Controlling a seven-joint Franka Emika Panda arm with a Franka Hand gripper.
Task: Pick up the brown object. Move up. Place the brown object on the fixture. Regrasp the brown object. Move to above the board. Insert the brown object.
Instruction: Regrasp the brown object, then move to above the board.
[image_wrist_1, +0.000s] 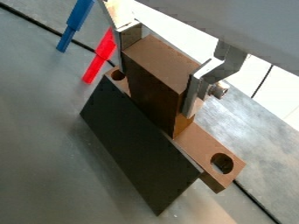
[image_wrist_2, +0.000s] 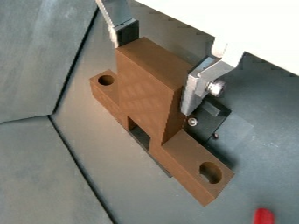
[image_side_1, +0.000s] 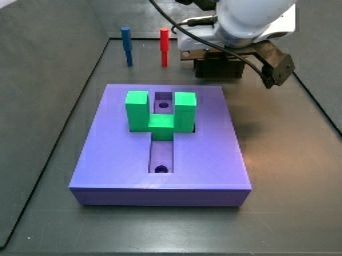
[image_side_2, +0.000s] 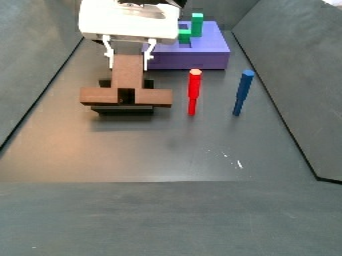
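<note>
Over the fixture (image_wrist_2: 187, 162) the pincer (image_wrist_2: 163, 66) grips the brown object (image_wrist_2: 152, 87), hidden in a side view.

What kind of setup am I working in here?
Likely a lab test cell for insertion trials: dark walled floor, purple board with green block, and the gripper holding the brown object at the fixture.

White gripper (image_side_2: 128, 47) body at upper left of a side view, flat silver finger plates (image_wrist_2: 208, 76) with dark pads, round screw heads, black cables trailing above
</note>
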